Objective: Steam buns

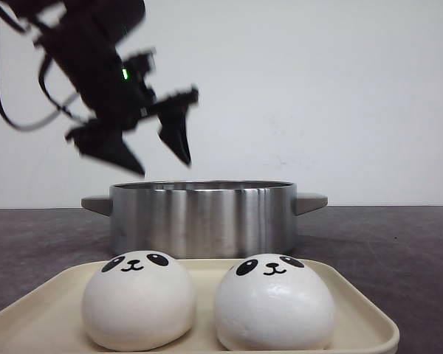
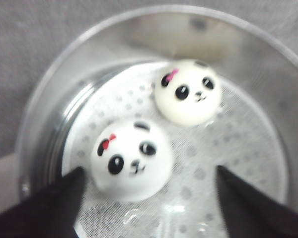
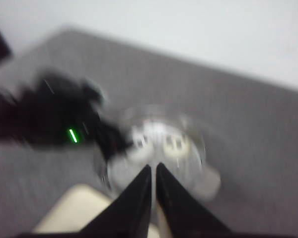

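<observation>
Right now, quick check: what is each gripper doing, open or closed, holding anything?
Left gripper: open, empty, above the round stainless steel pot.
Right gripper: closed, holding nothing visible.

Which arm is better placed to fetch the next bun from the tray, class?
Probably the left. Its tool is open, empty, hanging above the pot, right behind the tray with two buns. The right tool is shut and hangs higher.
</observation>
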`<state>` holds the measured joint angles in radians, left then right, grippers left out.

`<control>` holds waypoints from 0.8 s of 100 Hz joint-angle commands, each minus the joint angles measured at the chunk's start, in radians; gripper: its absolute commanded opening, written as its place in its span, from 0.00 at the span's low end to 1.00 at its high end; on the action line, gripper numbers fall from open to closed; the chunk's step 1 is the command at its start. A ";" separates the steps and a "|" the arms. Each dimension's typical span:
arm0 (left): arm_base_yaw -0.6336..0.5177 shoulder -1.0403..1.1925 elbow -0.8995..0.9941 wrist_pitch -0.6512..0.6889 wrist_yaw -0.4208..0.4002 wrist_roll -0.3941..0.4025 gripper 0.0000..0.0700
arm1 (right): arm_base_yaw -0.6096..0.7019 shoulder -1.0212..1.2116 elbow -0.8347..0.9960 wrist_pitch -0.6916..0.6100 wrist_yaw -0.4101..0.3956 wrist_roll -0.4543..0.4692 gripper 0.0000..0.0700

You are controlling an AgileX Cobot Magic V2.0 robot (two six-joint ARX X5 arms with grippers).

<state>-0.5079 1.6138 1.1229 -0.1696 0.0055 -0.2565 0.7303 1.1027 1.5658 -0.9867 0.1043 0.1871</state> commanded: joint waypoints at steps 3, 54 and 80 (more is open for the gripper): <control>-0.005 -0.085 0.018 0.006 0.003 0.001 0.49 | 0.009 0.037 -0.034 -0.072 -0.032 0.040 0.01; -0.088 -0.505 0.018 -0.147 0.002 -0.025 0.49 | 0.183 0.096 -0.612 0.210 -0.287 0.365 0.54; -0.131 -0.526 0.018 -0.156 0.002 -0.025 0.49 | 0.239 0.236 -0.613 0.230 -0.259 0.383 0.61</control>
<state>-0.6281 1.0790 1.1229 -0.3294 0.0055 -0.2798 0.9562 1.2968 0.9417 -0.7746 -0.1574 0.5518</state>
